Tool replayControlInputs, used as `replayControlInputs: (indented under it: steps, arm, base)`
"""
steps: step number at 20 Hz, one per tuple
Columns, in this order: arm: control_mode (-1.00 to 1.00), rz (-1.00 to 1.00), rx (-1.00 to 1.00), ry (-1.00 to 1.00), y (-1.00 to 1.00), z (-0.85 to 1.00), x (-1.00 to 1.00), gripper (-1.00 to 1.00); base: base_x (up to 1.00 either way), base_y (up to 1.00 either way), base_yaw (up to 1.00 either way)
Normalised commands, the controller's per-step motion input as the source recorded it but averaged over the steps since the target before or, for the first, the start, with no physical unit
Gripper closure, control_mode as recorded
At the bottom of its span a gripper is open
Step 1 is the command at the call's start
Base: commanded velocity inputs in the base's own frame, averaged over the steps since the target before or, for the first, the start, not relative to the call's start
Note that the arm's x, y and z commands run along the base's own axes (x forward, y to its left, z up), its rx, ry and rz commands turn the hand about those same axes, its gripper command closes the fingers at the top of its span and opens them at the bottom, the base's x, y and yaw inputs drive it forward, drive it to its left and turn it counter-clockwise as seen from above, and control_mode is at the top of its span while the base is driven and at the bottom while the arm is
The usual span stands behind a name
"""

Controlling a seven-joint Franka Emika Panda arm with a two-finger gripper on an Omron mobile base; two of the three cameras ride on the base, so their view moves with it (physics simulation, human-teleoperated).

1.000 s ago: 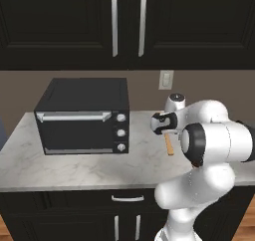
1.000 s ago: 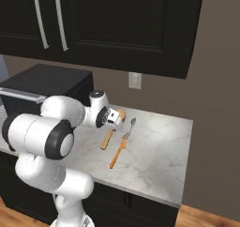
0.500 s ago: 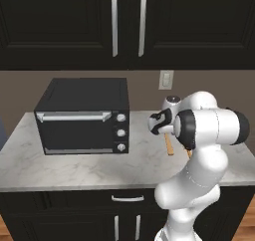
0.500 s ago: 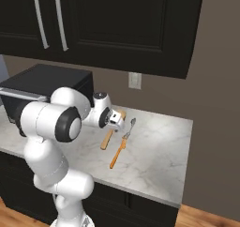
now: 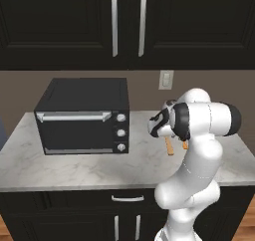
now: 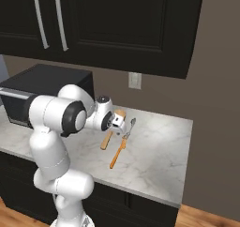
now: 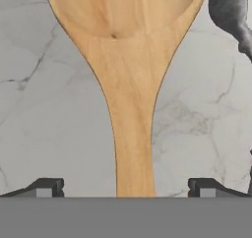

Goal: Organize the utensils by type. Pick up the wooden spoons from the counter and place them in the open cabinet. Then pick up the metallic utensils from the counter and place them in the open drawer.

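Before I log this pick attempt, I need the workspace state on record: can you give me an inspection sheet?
Surface: white marble counter.
Job's things: wooden spoon flat on the counter, its handle between the fingertips; an orange-handled utensil beside it; upper cabinet doors look closed.
Clutter: black toaster oven.
Grippers: gripper open, straddling the spoon handle without touching it.
Cables: nothing seen.
Surroundings: wall outlet.
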Motion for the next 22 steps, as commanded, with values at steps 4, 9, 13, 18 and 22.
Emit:
replayControlInputs:
  steps: [4, 9, 13, 18, 22]
  arm:
    - [-1.00, 0.00, 0.00, 0.00, -0.04, -0.23, 0.05, -1.00]
    - [-1.00, 0.00, 0.00, 0.00, -0.01, -0.23, 0.01, 1.00]
    - [-1.00, 0.00, 0.00, 0.00, -0.03, -0.21, 0.00, 1.00]
    - [-1.00, 0.00, 0.00, 0.00, -0.08, -0.15, 0.00, 1.00]
    - [-1.00, 0.00, 0.01, 0.00, -0.11, 0.02, 0.00, 1.00]
  base:
    - [0.00, 0.00, 0.00]
    - [0.00, 0.00, 0.00]
    - [0.00, 0.00, 0.00]
    - [0.00, 0.00, 0.00]
    - [0.00, 0.00, 0.00]
